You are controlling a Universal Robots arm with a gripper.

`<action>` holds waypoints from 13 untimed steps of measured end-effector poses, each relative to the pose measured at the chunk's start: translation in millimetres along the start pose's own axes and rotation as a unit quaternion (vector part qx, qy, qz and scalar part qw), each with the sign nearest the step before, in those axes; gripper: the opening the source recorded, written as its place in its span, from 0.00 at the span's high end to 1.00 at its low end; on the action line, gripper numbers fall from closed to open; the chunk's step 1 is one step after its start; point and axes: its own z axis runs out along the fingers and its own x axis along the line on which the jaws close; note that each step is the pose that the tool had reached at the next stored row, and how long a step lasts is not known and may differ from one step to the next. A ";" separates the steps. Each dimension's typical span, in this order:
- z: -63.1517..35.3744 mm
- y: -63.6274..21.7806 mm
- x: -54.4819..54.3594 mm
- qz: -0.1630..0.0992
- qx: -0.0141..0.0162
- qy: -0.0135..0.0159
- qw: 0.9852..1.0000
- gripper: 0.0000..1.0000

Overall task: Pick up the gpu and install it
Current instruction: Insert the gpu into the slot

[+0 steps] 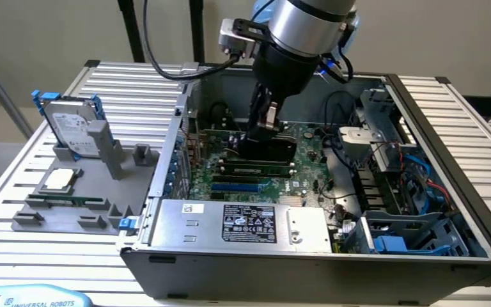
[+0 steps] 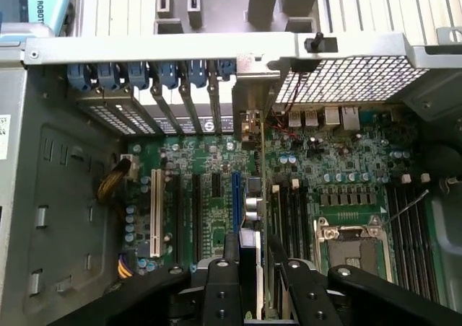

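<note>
My gripper (image 1: 263,131) reaches down into the open computer case (image 1: 450,160) and is shut on the gpu (image 1: 267,152), a dark flat card held on edge over the green motherboard (image 1: 228,185). In the wrist view the gpu (image 2: 250,218) shows edge-on between the two black fingers (image 2: 216,286) of the gripper (image 2: 254,268). It runs along the long blue expansion slot (image 2: 235,196), and its metal end points at the rear slot openings (image 2: 216,102). I cannot tell whether its edge touches a slot.
A silver hard drive with blue rails (image 1: 71,125), a processor chip (image 1: 61,179) and a memory stick (image 1: 66,199) rest on a grey rack at the exterior view's left. The power supply (image 1: 237,224) fills the case's near end. Cables and a drive cage (image 1: 399,185) crowd its right.
</note>
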 end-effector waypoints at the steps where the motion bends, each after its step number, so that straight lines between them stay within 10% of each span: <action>1: 1.5 -1.5 0.2 0.000 0.000 0.000 1.000 0.74; 13: 21.6 -10.1 11.2 -0.002 -0.004 0.001 1.000 0.74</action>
